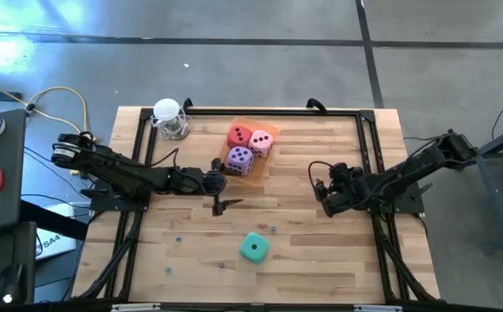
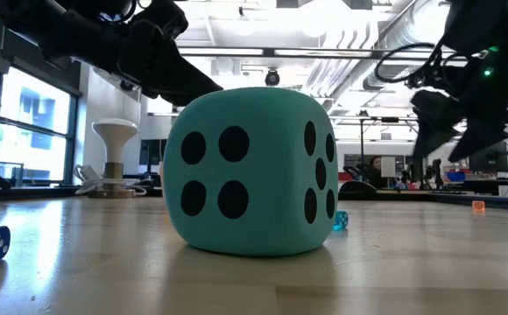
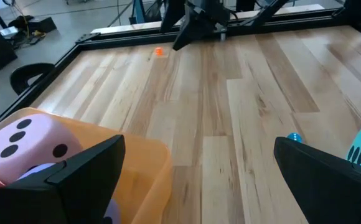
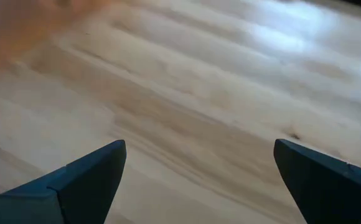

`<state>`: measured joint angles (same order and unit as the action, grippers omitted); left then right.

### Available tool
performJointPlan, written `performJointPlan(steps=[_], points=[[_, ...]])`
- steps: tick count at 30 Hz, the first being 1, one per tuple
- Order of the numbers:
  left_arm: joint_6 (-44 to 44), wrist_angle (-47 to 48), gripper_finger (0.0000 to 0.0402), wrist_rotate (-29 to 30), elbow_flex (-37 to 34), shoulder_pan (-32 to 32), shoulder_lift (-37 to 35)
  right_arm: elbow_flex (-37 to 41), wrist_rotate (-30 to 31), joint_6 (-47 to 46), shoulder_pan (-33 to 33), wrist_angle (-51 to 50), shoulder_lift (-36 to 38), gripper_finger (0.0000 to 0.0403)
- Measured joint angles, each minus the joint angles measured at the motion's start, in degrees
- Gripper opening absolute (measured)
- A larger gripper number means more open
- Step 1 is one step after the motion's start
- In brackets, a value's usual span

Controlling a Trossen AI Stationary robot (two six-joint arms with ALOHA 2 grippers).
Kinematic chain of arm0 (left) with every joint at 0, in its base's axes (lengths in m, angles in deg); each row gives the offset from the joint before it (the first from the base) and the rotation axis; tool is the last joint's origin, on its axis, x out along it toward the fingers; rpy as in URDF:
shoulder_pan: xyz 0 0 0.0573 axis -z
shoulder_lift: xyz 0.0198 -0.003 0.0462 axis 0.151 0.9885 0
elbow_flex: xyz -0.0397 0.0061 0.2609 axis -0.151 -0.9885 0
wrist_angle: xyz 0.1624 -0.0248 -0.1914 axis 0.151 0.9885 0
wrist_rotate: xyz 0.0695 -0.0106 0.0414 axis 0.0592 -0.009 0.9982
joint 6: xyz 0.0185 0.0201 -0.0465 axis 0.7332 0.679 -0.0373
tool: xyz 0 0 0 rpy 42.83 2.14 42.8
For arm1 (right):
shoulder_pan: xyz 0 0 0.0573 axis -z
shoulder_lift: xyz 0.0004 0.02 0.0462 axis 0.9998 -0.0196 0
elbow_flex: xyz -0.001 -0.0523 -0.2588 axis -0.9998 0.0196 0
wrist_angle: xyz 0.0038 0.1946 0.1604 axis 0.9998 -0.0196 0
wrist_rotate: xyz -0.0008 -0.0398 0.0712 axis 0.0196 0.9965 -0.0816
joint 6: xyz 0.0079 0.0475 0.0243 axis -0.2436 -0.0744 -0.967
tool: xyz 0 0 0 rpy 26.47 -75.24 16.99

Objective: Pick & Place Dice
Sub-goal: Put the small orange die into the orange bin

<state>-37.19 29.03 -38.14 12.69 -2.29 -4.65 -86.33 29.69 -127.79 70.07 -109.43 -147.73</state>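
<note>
Teal-green soft-looking cube with dark pips (image 1: 253, 248) alone on the bare wooden table (image 1: 321, 260), near its front edge; red (image 1: 238, 136), pink (image 1: 261, 142) and purple (image 1: 239, 159) cubes already together in the translucent orange rectangular tray (image 1: 258, 166). Probably light, squashy foam, not slippery and not fragile; best taken on two opposite flat faces, squeezed gently. Left gripper (image 1: 218, 192) just beside the tray, fingers (image 3: 75, 174) spread wide, holding nothing. Right gripper (image 1: 323, 195) well apart over bare wood, also wide open and empty.
</note>
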Motion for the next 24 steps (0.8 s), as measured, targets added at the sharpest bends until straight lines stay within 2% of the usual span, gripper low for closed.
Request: performJointPlan(steps=[5, 7, 16, 24], points=[[0.02, -0.01, 0.0400, 0.00, 0.00, -0.01, 0.00, -0.01, -7.62, -5.27, 5.64, -6.44, 0.17, 0.0400], [0.02, -0.02, 0.0400, -0.07, 0.00, -0.35, 0.01, 0.00, -8.87, -7.04, 7.45, -8.50, 0.17, 0.0400], [-2.41, 0.00, 0.0400, -0.10, 0.00, -1.53, 0.04, 0.88, -9.33, -13.72, 11.12, -10.24, -0.51, 0.0400], [-2.85, 0.23, 0.0400, -0.11, 0.01, -1.53, 0.04, 1.07, -9.43, -13.43, 15.45, -9.87, -3.21, 0.0400]])
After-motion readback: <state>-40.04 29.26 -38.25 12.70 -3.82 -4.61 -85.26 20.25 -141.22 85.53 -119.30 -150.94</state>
